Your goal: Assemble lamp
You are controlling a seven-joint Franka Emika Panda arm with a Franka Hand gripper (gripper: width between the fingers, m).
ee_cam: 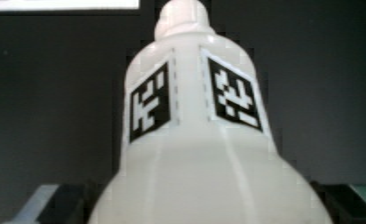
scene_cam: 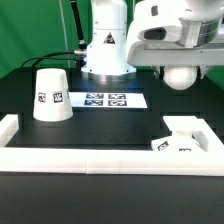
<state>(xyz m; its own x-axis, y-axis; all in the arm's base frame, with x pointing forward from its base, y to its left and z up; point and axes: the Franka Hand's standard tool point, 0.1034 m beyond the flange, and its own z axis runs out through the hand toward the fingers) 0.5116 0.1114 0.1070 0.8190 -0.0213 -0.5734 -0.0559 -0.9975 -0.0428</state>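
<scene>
My gripper (scene_cam: 178, 66) is shut on the white bulb (scene_cam: 181, 76) and holds it in the air above the table at the exterior view's right. In the wrist view the bulb (ee_cam: 194, 130) fills the picture, its stem pointing away, with two black tags on its neck; my gripper (ee_cam: 201, 208) clasps its round end, and dark fingers (ee_cam: 55, 205) show at the edge. The conical shade (scene_cam: 52, 95) stands on the table at the exterior view's left. The square base block (scene_cam: 183, 137) lies at the exterior view's right, against the rail, below the bulb.
The marker board (scene_cam: 105, 100) lies flat in the middle of the table, in front of the arm's white pedestal (scene_cam: 106, 50). A long white border rail (scene_cam: 100, 158) runs along the front and turns up at both ends.
</scene>
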